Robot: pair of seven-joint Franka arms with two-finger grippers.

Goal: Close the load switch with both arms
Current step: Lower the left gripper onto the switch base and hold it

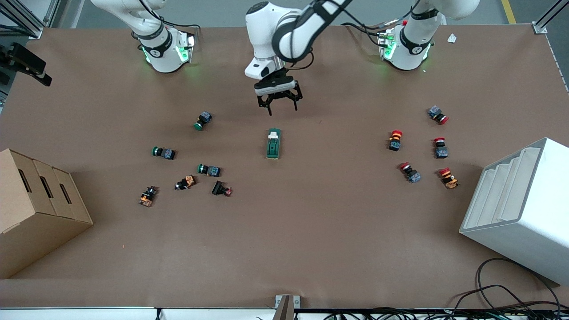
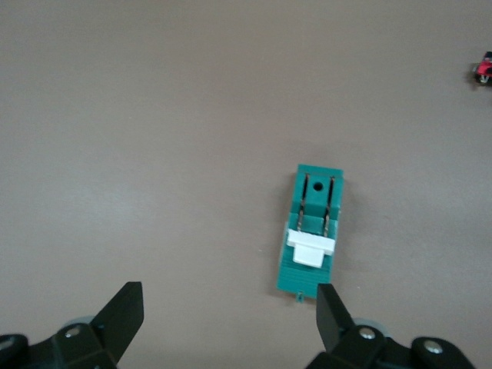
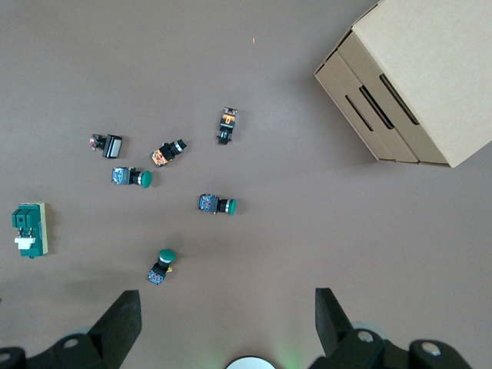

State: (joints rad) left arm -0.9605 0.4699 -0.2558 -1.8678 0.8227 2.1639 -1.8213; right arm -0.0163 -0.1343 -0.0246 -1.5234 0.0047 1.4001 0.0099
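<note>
Cables (image 1: 511, 284) trail over the desk (image 1: 311, 249) edge closest to the camera, and up from them the brown top is bare until the load switch (image 1: 274, 143), lying flat in the middle with its white lever (image 1: 274, 133) at the end facing the arm bases. Scattered push-buttons (image 1: 209, 170) sit toward the right arm's end near a cardboard box (image 1: 31, 209), red-capped ones (image 1: 440, 146) toward the left arm's end by a white bin (image 1: 524, 209). Left tool (image 1: 279, 103) hangs just short of the switch, fingers apart and empty. Right tool (image 3: 227, 323) waits high near its base, fingers also spread. My worry is that the switch is loose on the desk: if one tool pushes the lever before the other pins the body, it would likely skid or tip. From where I stand I can't quite tell how far the lever is raised, so a misjudged descent might jam a finger against it.
</note>
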